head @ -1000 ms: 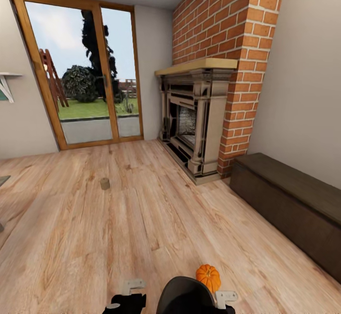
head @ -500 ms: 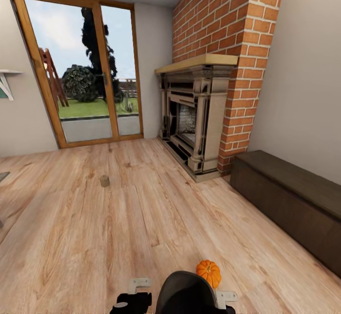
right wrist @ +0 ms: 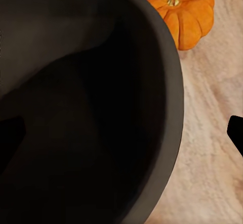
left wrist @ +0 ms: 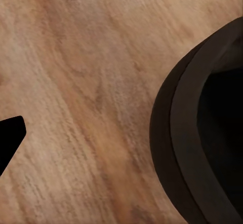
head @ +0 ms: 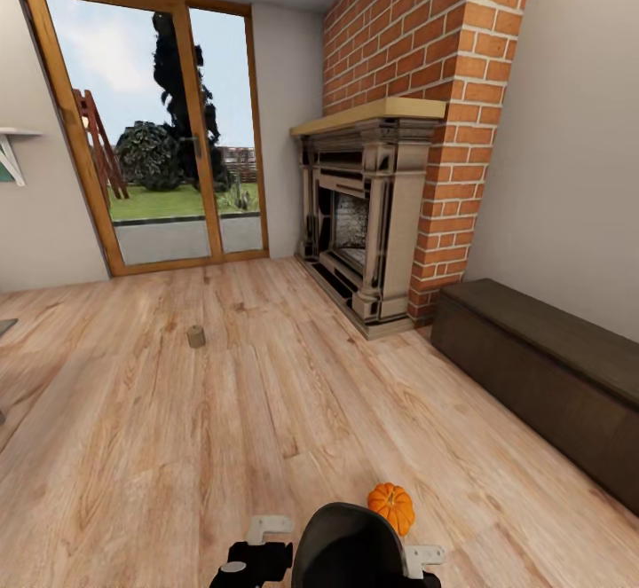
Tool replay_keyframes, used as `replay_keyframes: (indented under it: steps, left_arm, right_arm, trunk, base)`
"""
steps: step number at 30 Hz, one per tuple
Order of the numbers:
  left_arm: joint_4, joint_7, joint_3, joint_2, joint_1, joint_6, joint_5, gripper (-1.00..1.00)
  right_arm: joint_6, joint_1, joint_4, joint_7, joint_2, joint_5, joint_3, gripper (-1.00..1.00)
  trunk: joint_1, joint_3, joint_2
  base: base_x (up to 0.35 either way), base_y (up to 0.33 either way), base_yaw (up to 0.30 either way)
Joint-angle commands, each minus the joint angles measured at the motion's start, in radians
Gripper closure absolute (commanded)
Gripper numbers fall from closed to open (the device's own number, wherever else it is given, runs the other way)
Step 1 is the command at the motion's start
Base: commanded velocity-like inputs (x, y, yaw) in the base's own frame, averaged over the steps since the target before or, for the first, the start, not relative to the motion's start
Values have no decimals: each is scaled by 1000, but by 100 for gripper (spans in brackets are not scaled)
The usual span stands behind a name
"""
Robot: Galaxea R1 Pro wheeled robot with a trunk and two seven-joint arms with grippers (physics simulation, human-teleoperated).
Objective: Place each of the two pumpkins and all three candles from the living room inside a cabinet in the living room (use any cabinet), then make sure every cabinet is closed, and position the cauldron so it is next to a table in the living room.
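One pumpkin (head: 391, 506) sits on the floor (head: 266, 411) just beside the dark cauldron (head: 346, 548), nearer the right gripper's fingers (right wrist: 236, 133) than the left gripper (left wrist: 9, 138); whether either is spread, I cannot tell

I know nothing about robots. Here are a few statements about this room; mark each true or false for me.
1. A small bright-orange ribbed pumpkin sits on the wooden floor beside the black round cauldron. True.
2. The long dark-brown wooden cabinet has a front pulled open. False: every front that shows looks shut.
3. A small squat cream-beige candle stands on the floor towards the glass door. True.
4. The pumpkin lies inside the cauldron. False: it rests on the floor outside the rim.
5. The brick fireplace stands left of the glass door. False: it is to the right.
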Motion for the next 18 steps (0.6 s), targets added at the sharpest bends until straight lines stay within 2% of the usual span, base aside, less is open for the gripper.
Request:
replay_keyframes:
  steps: [1, 18]
  left_arm:
    - [-2, 9, -8, 1, 0, 5, 11, -100]
    - [-2, 8, -8, 3, 0, 5, 12, -100]
  right_arm:
    - [5, 0, -2, -4, -1, -5, 4, -100]
    - [3, 0, -3, -3, -1, -5, 5, -100]
  trunk:
    - [0, -1, 0]
    - [0, -1, 0]
  base:
    - [0, 0, 0]
    - [0, -43, 0]
